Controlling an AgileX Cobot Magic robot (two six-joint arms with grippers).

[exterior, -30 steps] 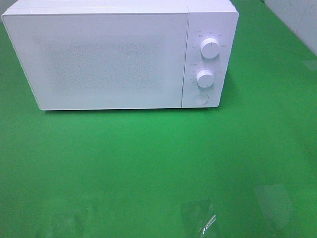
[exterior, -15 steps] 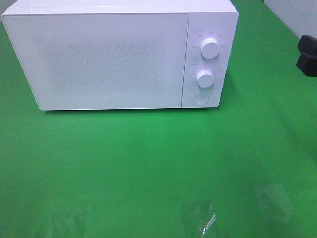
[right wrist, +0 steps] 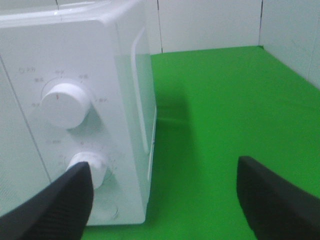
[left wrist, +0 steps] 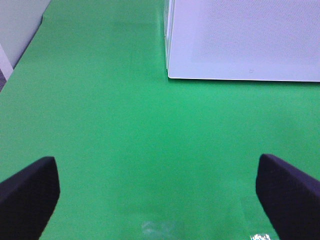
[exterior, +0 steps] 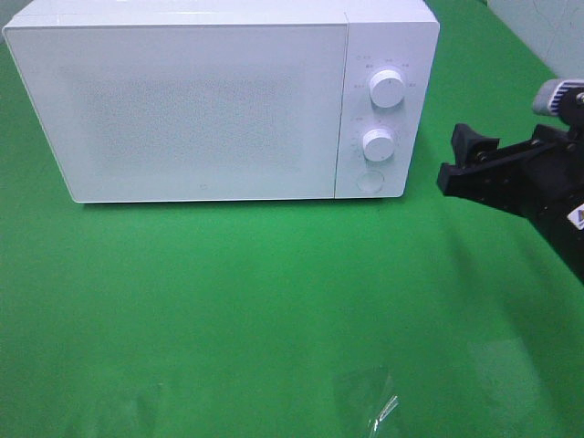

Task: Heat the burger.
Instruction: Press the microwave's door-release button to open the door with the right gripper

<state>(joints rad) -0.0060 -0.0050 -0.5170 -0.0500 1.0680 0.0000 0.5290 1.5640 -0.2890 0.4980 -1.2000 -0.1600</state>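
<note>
The burger is out of view in every frame. A white microwave (exterior: 201, 100) stands at the back of the green table with its door shut. My right gripper (exterior: 456, 157) has come in from the right edge and hangs open beside the microwave's control panel, level with the lower knob (exterior: 378, 143). My left gripper (left wrist: 159, 195) is open over bare green cloth in front of the microwave (left wrist: 245, 40).
The green cloth (exterior: 274, 301) covers the whole table. A round button (exterior: 370, 181) sits below the two knobs. White wall panels (right wrist: 210, 25) border the table behind and to the right. A shiny glare patch (exterior: 379, 411) lies near the front edge.
The right arm has swung in from the right edge toward the microwave's control panel; one second ago it was not in the exterior view. The microwave has not changed.
</note>
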